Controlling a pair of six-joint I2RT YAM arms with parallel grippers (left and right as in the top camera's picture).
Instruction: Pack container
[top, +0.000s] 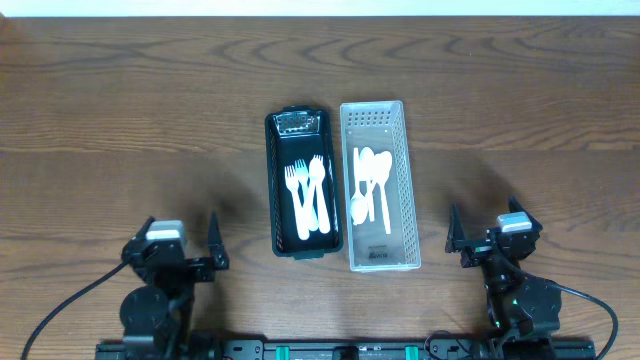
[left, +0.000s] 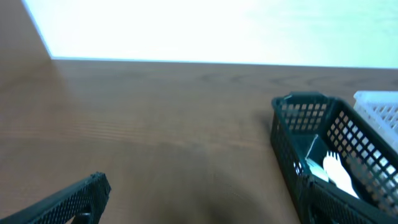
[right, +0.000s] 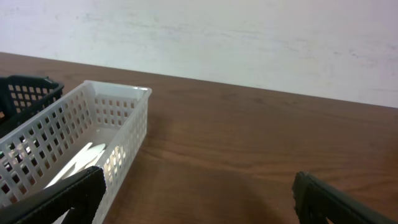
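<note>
The worktop is dark brown wood, and its wavy grain runs lengthwise from side to side. The finish is matte, with a few soft, dim shadows lying on it toward the near edge. A white wall stands along the worktop's far edge. From overhead it shows only as a thin pale strip. In both wrist views it fills the upper part of the picture above the worktop: bright and washed out in the left one, off-white and faintly mottled in the right one.
</note>
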